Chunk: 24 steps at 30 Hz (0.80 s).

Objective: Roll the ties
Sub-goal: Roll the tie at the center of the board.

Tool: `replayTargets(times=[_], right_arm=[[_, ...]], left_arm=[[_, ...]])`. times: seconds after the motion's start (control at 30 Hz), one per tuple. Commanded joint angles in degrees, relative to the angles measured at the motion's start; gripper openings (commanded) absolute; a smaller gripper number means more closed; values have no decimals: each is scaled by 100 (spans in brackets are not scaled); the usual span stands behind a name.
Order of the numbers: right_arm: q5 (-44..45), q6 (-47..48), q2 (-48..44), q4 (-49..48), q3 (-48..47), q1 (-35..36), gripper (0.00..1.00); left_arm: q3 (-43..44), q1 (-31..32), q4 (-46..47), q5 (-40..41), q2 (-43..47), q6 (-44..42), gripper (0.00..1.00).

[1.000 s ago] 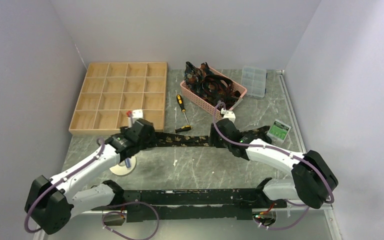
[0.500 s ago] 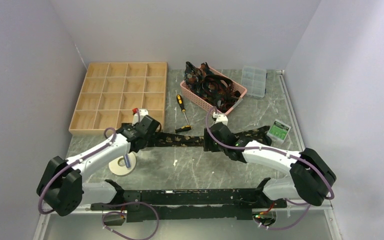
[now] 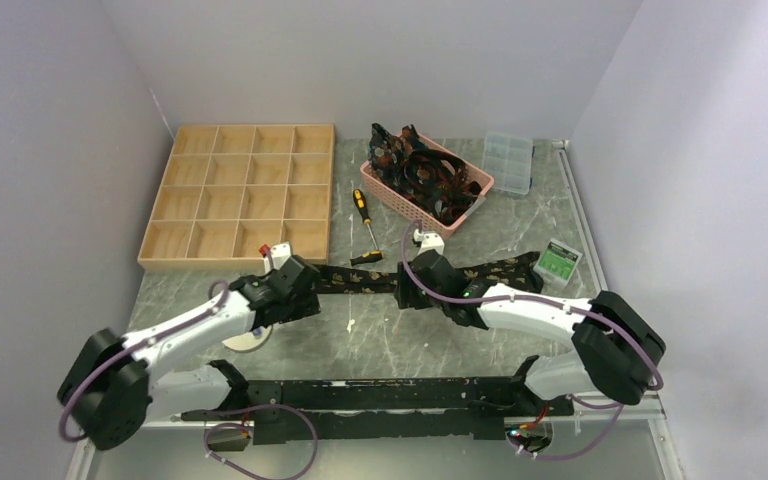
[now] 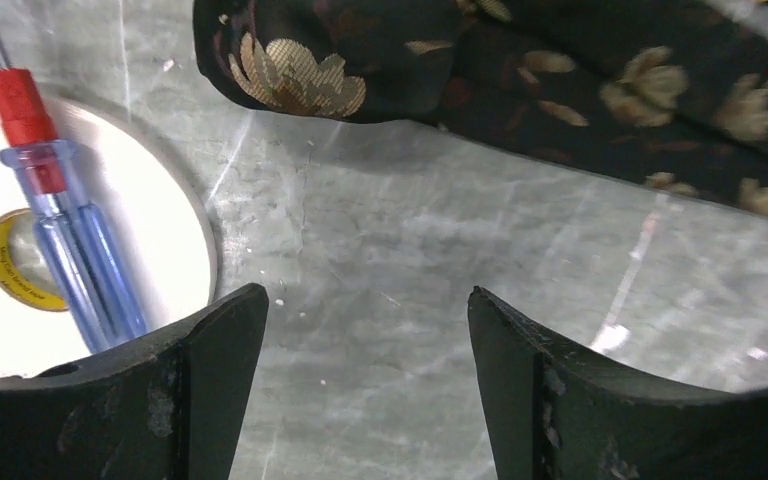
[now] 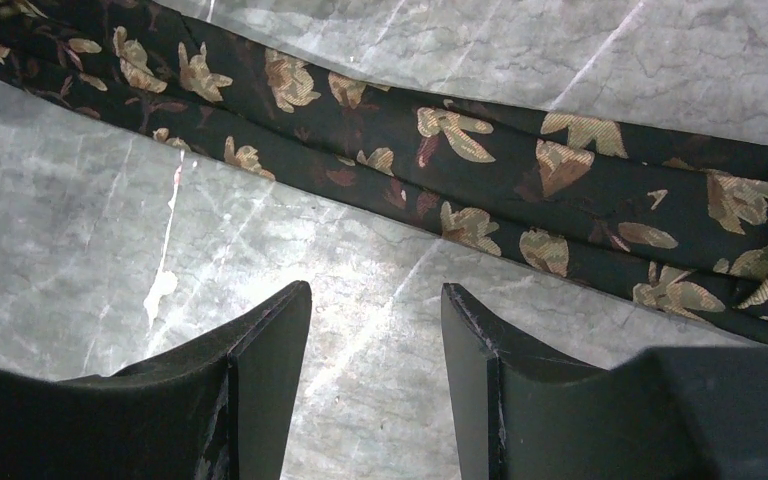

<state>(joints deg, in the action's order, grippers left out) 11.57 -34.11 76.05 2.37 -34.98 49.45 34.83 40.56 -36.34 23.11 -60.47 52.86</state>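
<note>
Left gripper [image 4: 360, 310] hangs over the bare marble table [image 4: 390, 220] with its jaws wide apart and nothing between them. Just ahead of its fingertips lies one end of the tie [image 4: 560, 90], black with tan-gold leaves, and neither finger touches it. Beside its left finger sits a white disc [image 4: 165, 215], with a blue-handled screwdriver [image 4: 75, 260] resting on it.

The right gripper [image 5: 373, 300] is likewise parted and holds nothing. The same tie runs crosswise just beyond its tips, folded lengthwise, close to them but apart.

From above, the tie stretches flat between the two grippers and on past the right one, towards a green packet [image 3: 560, 260]. Further ahead of the right gripper stands a pink basket [image 3: 472, 186] heaped with more ties [image 3: 420, 170]. A wooden compartment tray [image 3: 240, 190] lies ahead of the left gripper, and a yellow-handled screwdriver [image 3: 365, 225] lies between tray and basket.
</note>
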Motion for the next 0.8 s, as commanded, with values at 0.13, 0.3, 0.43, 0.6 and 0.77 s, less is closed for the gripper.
replayTargets(times=[0.13, 0.3, 0.43, 0.6, 0.77], right_arm=[[100, 46, 262, -357, -87, 76, 55], [295, -60, 449, -324, -56, 78, 55], [515, -210, 376, -316, 22, 47, 55], [622, -462, 536, -336, -1, -105, 55], [964, -781, 652, -475, 162, -408, 55]], left_arm=[[-115, -309, 629, 179, -870, 10, 81], [-47, -486, 475, -48, -1163, 174, 71], [78, -574, -105, -92, -1456, 873, 61], [-675, -1213, 203, -570, -950, 1481, 68], [-1039, -1914, 116, -642, 170, 1845, 72]])
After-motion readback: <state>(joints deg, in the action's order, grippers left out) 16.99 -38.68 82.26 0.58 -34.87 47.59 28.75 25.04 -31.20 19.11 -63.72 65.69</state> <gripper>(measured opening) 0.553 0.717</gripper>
